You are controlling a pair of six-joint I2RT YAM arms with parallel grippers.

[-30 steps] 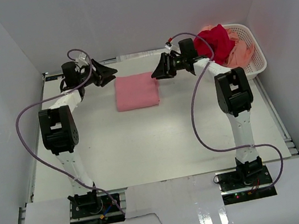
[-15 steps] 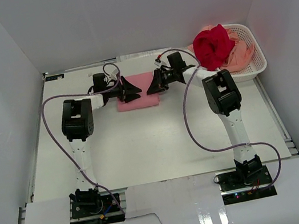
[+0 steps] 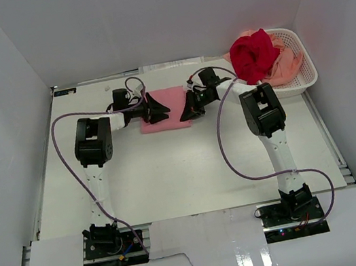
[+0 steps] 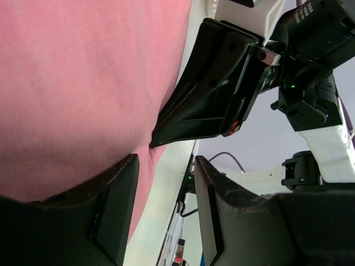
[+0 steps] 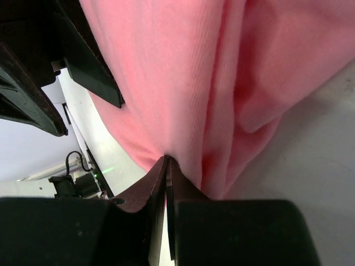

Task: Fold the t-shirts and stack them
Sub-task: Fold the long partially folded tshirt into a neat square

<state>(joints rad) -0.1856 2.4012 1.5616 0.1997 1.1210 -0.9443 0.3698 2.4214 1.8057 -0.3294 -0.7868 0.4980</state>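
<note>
The pink t-shirt (image 3: 165,101) lies folded in a rectangle at the back middle of the table; it also fills much of the left wrist view (image 4: 83,83) and the right wrist view (image 5: 183,72). My left gripper (image 3: 160,112) (image 4: 166,166) is over its left part, jaws apart, with the cloth's edge by one finger. My right gripper (image 3: 185,116) (image 5: 167,159) is shut, tips pressed against the shirt's near right edge, where creases converge. No cloth shows between its fingers. The deep red t-shirt (image 3: 252,54) is heaped over the peach t-shirt (image 3: 283,70) at the back right.
The white lattice basket (image 3: 302,63) holding the red and peach shirts stands at the table's back right corner. White walls close in the table on three sides. Purple cables loop from both arms over the table.
Both arms swung inward from the shirt's sides onto the pink shirt. The right gripper went from open to shut and slid toward the near right corner.
</note>
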